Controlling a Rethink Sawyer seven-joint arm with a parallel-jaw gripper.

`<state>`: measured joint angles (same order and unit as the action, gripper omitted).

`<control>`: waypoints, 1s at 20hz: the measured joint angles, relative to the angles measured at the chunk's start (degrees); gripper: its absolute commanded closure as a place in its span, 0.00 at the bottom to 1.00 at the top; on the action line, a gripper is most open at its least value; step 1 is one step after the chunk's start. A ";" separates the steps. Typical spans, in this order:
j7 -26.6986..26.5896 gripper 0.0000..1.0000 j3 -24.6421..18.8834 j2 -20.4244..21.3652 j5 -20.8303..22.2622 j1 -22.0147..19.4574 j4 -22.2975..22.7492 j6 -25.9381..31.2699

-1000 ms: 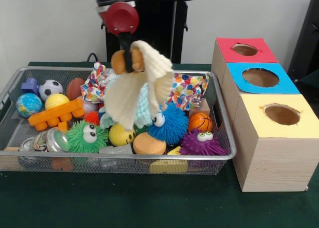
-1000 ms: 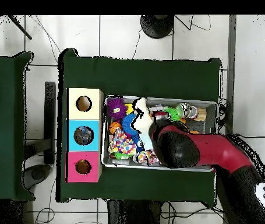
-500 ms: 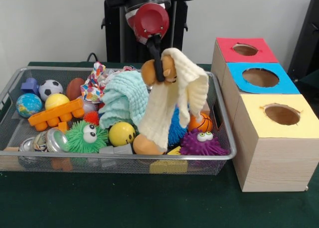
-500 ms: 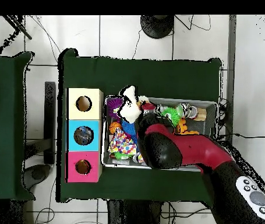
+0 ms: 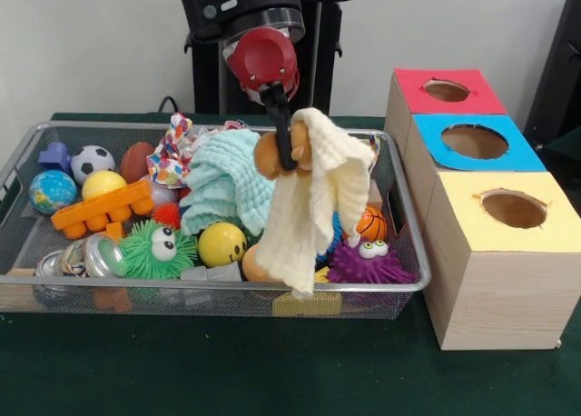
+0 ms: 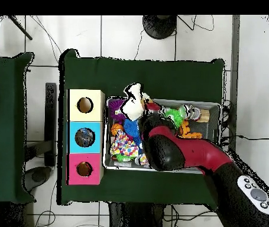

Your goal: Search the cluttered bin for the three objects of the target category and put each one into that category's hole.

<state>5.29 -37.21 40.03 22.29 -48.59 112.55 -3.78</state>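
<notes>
My gripper [image 5: 287,151] is shut on a tan-brown plush animal [image 5: 269,154] and holds it above the right half of the wire mesh bin [image 5: 218,287]. A cream cloth [image 5: 313,207] is draped over the plush and hangs down to the bin's front rim. In the overhead view the cloth [image 6: 134,102] shows just past the arm [image 6: 172,151], which hides the plush. The red-topped box's hole [image 5: 446,90] is to the right, apart from the gripper; it also shows in the overhead view [image 6: 84,169]. No other plush animal shows.
The bin holds a mint cloth [image 5: 227,184], spiky googly-eyed balls [image 5: 159,248], a purple one [image 5: 368,262], balls, an orange block [image 5: 100,207] and patterned cloth. The blue-topped box [image 5: 474,142] and the yellow-topped box [image 5: 513,209] stand in front of the red one.
My gripper has carried the plush and the draped cream cloth to the right in the front view. The cloth now hangs lower, over the front rim.
</notes>
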 measured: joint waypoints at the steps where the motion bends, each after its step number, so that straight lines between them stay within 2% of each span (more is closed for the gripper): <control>1: 0.00 1.00 -0.03 -0.55 0.02 -0.35 0.02 0.00; 6: 0.00 1.00 -0.06 -2.98 0.01 -2.32 0.00 0.00; 13: 0.00 1.00 0.02 -3.90 1.07 -4.26 -0.02 -0.01; 20: 0.00 1.00 1.83 -3.99 3.27 -3.30 -0.02 -0.02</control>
<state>5.29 -35.38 36.04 25.56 -51.90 112.53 -3.80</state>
